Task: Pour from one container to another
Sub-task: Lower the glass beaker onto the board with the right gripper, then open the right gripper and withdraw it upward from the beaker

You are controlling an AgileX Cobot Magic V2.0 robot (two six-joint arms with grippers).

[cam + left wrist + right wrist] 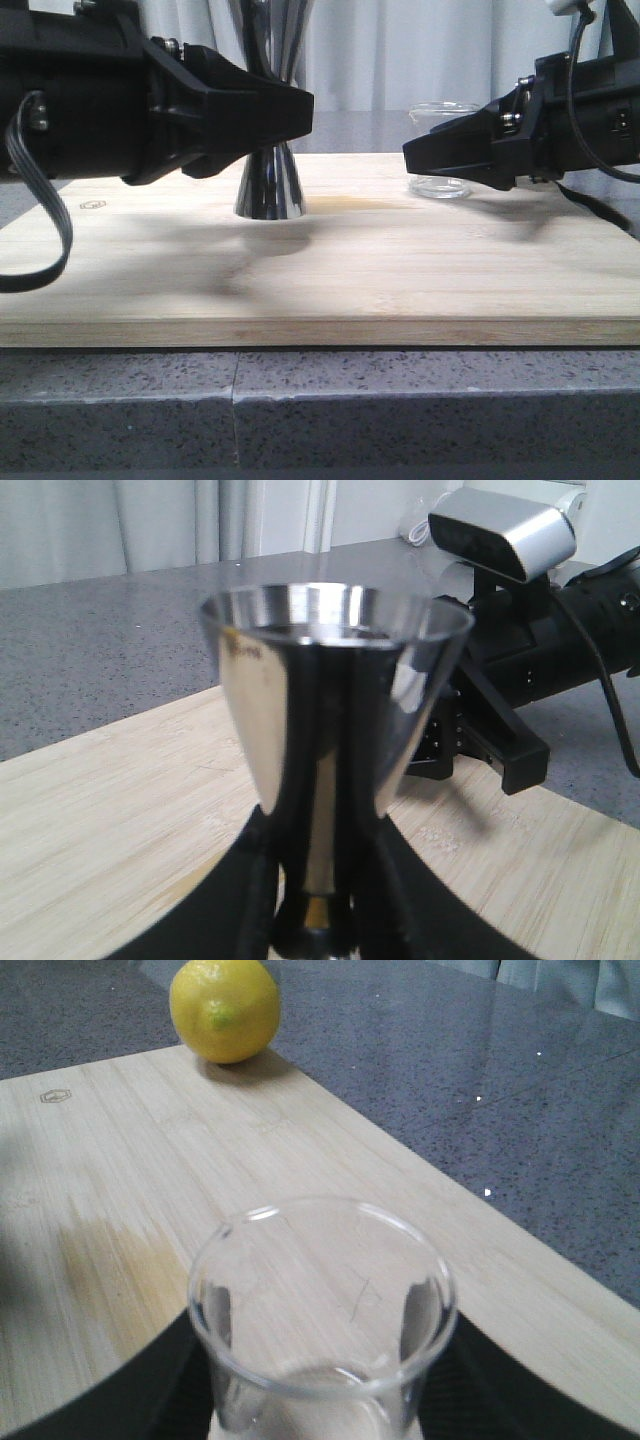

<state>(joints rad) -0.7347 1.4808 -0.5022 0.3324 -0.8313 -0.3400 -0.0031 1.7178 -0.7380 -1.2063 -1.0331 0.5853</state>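
jigger [335, 730] between left jaws, beaker [322, 1320] between right jaws

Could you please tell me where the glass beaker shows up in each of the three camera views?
Front view: the beaker stands at the right of the wooden board, half hidden behind the right gripper.
Left wrist view: not visible; the steel jigger fills the middle.
Right wrist view: it sits bottom centre, close up between the jaws.
Shared landmark: the wooden board.
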